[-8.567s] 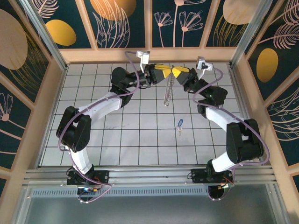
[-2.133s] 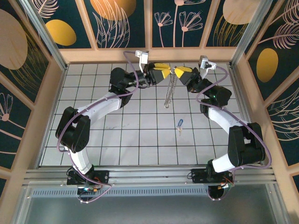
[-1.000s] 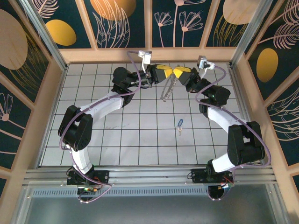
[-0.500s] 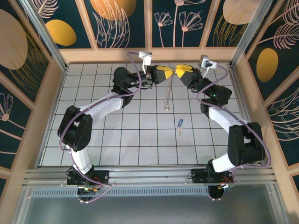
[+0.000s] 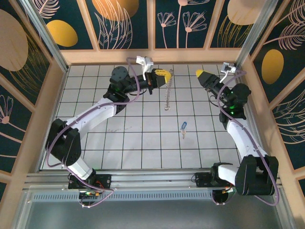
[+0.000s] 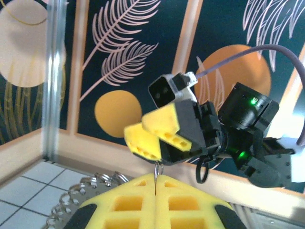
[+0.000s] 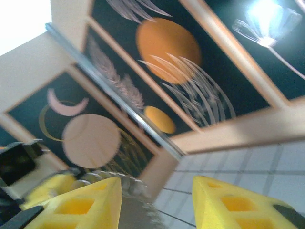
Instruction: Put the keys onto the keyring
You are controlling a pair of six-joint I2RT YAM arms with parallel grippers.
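Two yellow fingers (image 6: pixel 133 205) of the left end effector (image 5: pixel 167 76) are pressed together, pinching a thin top link of the keyring (image 5: pixel 167 95). From that pinch the silvery chain hangs toward 6 o'clock in the top view, its lower end over the white tiles (whether it touches them I cannot tell). In the left wrist view more links curl at about 8 o'clock of the pinch.

At 3 o'clock of it, well apart, the right end effector (image 5: pixel 201 74) stands spread, with nothing between its fingers and no contact with the chain. Its own camera shows blurred links beyond the finger at 9 o'clock.

Near the chain's lower end, at about 5 o'clock and apart from it, the key (image 5: pixel 183 127) lies flat on the counter (image 5: pixel 119 138), blue head toward 12 o'clock, silver blade toward 6.

White square tiles with dark grout lines cover the counter, and a pale wooden rim (image 5: pixel 52 105) edges it. Around it stand dark blue wall panels (image 5: pixel 124 21) with orange discs and pale leaf drawings, set in wooden frames, with a metal post (image 5: pixel 255 33) at about 1 o'clock.
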